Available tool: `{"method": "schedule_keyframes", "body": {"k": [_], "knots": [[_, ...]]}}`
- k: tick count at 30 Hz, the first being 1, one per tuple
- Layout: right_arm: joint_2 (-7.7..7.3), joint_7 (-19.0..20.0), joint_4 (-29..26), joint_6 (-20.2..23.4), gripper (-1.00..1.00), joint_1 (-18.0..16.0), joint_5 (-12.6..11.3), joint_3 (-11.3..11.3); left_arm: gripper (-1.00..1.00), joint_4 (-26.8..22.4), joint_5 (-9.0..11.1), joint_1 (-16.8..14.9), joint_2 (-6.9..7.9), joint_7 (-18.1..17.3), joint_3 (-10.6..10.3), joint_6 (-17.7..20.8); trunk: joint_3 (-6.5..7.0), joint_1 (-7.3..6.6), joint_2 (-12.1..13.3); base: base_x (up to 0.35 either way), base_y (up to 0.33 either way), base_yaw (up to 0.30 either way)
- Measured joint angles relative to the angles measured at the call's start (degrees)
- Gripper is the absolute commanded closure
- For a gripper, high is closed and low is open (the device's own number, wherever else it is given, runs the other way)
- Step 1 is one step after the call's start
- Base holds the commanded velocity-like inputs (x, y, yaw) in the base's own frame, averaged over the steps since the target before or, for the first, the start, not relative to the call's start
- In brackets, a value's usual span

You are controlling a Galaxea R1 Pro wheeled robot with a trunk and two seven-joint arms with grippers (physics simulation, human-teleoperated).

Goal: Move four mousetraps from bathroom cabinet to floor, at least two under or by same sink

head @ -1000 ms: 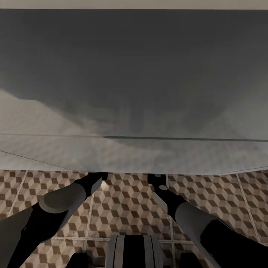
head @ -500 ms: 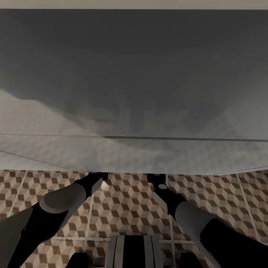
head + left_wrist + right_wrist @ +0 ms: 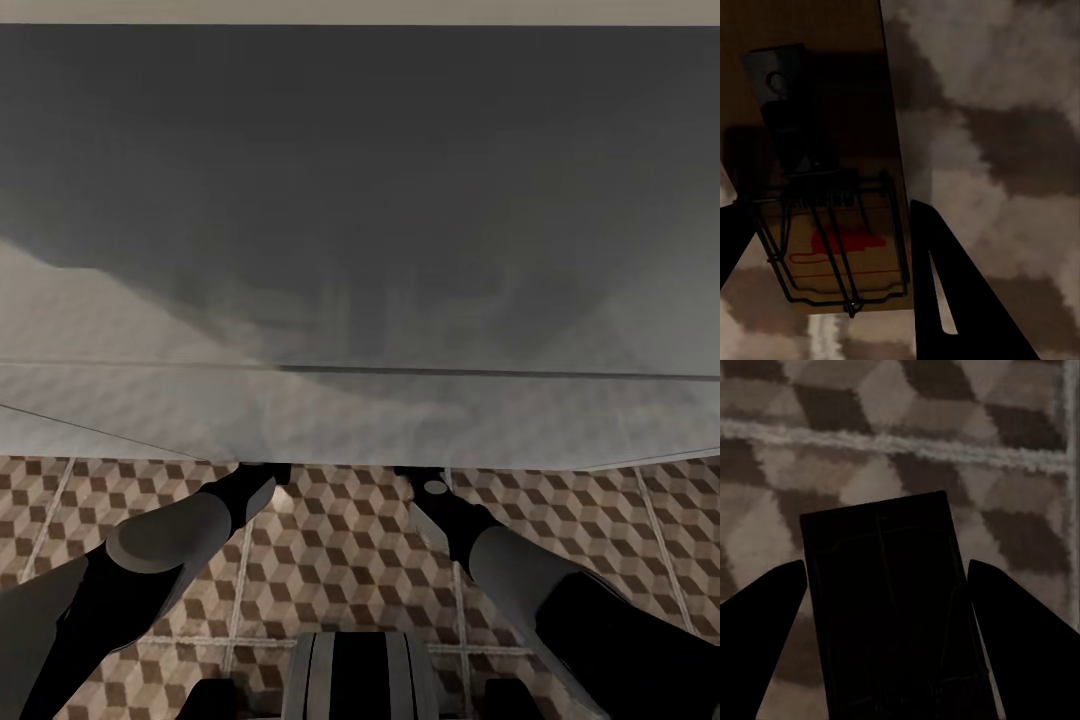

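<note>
The white bathroom sink (image 3: 130, 405) spreads across the head view, above the cube-patterned bathroom floor (image 3: 340, 560). Both forearms reach forward beneath its front edge, which hides the grippers there. In the left wrist view my left gripper (image 3: 825, 210) is shut on a mousetrap (image 3: 832, 247), a wooden board with a wire spring and a red mark, just over shadowed floor (image 3: 1020, 112). In the right wrist view my right gripper (image 3: 886, 564) holds a second mousetrap (image 3: 885, 607), a dark rectangle, above the tiles (image 3: 900, 405). The cabinet is out of view.
The sink's underside hangs low over both wrists. Pale grout lines (image 3: 235, 600) cross the tiles between the arms. The robot's own base (image 3: 360, 675) sits at the near edge of the head view.
The right forearm has slid a little further forward under the sink's edge. The left arm and the camera have stayed still.
</note>
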Motion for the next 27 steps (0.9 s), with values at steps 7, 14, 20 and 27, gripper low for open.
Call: {"method": "schedule_keyframes", "body": {"k": [7,14,20,27], "knots": [[0.19,-0.1,0.1,0.2,1.0,-2.0,-0.2,0.0,1.0,0.0,0.0,0.0,0.0,0.0,0.0,0.0,0.0,0.0,0.0,0.0,0.0,0.0],[0.31,-0.3,0.6,0.4,1.0,-3.2,-0.2,0.0,1.0,-0.1,0.0,0.0,0.0,0.0,0.0,0.0,0.0,0.0,0.0,0.0,0.0,0.0],[0.65,-0.3,1.1,6.9,1.0,-3.7,-0.5,-0.1,1.0,-0.1,0.0,0.0,0.0,0.0,-0.1,0.0,-1.32,0.16,-0.1,0.0,0.0,0.0],[0.83,-0.2,1.7,11.0,1.0,-5.6,-0.9,-0.3,1.0,0.0,-0.1,-1.1,0.01,0.1,-0.7,0.1,-2.86,0.29,-0.2,0.0,0.0,0.0]]}}
